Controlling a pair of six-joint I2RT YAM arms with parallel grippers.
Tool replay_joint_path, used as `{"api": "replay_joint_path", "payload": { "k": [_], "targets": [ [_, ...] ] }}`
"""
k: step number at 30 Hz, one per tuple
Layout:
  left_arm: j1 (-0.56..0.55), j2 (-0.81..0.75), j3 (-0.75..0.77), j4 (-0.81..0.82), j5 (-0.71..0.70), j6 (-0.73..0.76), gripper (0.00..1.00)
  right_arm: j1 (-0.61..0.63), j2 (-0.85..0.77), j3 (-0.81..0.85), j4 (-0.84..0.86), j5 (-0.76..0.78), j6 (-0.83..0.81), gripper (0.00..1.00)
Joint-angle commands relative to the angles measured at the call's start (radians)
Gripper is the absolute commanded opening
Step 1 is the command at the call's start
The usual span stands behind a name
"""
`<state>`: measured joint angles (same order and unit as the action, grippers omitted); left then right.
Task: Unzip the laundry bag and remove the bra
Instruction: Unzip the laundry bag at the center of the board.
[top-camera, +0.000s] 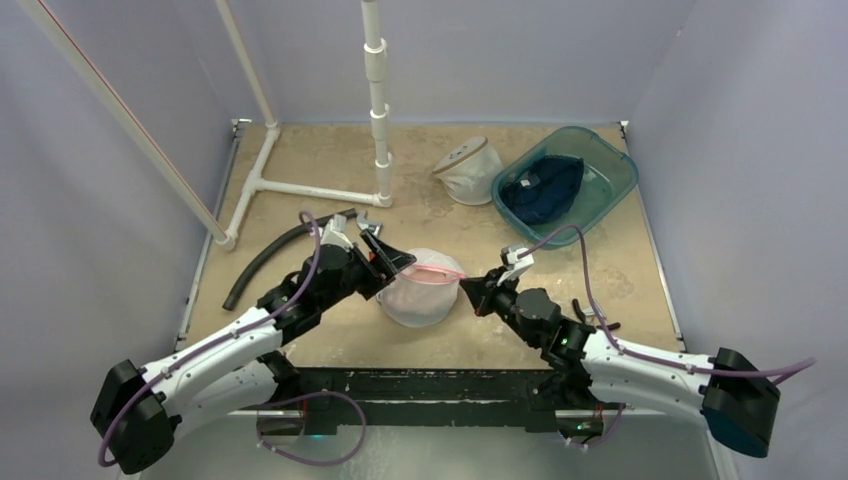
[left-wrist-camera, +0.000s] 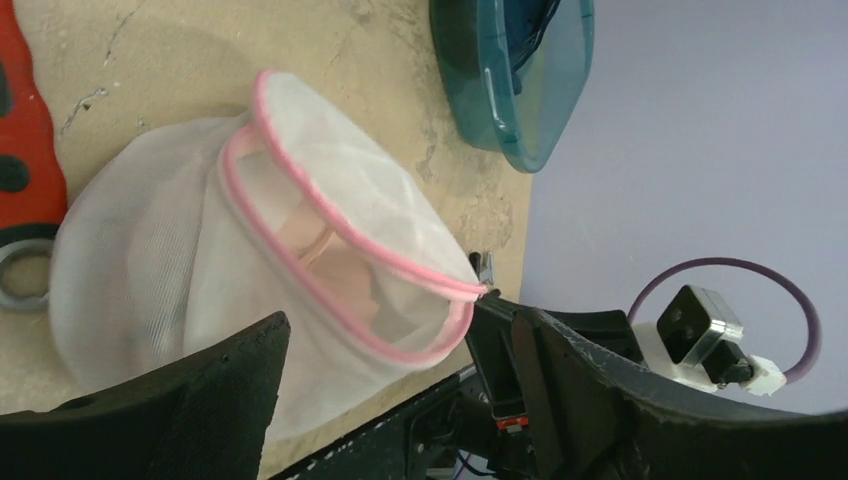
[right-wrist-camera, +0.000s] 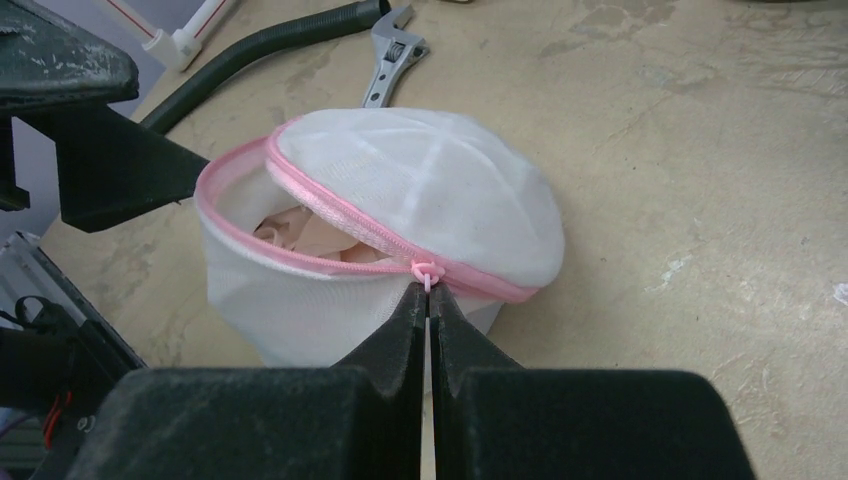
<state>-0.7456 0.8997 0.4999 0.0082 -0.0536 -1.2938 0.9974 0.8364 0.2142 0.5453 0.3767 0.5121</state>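
Your right gripper (right-wrist-camera: 428, 300) is pinched fully shut on the pink zipper pull (right-wrist-camera: 426, 270) of the laundry bag (right-wrist-camera: 440, 190), at the bag's right side. Your left gripper (top-camera: 392, 258) is at the bag's left side with its jaws spread wide, gripping nothing. The bag sits between the two, close to the middle of the tabletop's (top-camera: 320, 160) near edge.

The zip is partly open: the domed lid is lifted along the left, and the bra (right-wrist-camera: 310, 238) shows in the gap as pale peach fabric, inside the bag. The bag itself is round, white mesh with pink trim along both zip edges.

In the far right corner a teal tub (top-camera: 620, 180) holds a dark blue garment (top-camera: 543, 188). Just beside its left rim a second white mesh pouch (top-camera: 467, 172) lies tipped on its side.
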Motion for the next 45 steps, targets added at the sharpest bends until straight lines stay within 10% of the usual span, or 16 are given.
{"api": "replay_joint_path", "payload": {
  "k": [1,11,25,29,34,45],
  "targets": [
    [-0.007,-0.074,0.073,-0.14,-0.014,-0.035,0.81,-0.001,-0.023,0.033,-0.01,0.03,-0.038,0.0],
    [-0.33,0.1,0.253,-0.236,-0.316,-0.216,0.82,-0.001,0.008,0.027,0.036,-0.015,-0.05,0.0],
    [-0.234,0.469,0.387,-0.144,-0.226,-0.179,0.79,0.01,-0.017,0.014,0.057,-0.094,-0.093,0.0],
    [-0.212,0.52,0.377,-0.1,-0.193,-0.169,0.64,0.017,-0.027,0.007,0.068,-0.111,-0.1,0.0],
    [-0.205,0.511,0.335,0.005,-0.169,-0.141,0.0,0.023,-0.052,0.007,0.058,-0.114,-0.107,0.0],
    [-0.143,0.312,0.303,-0.001,-0.148,-0.001,0.0,0.024,-0.115,0.043,0.0,-0.122,-0.104,0.0]
  ]
}}
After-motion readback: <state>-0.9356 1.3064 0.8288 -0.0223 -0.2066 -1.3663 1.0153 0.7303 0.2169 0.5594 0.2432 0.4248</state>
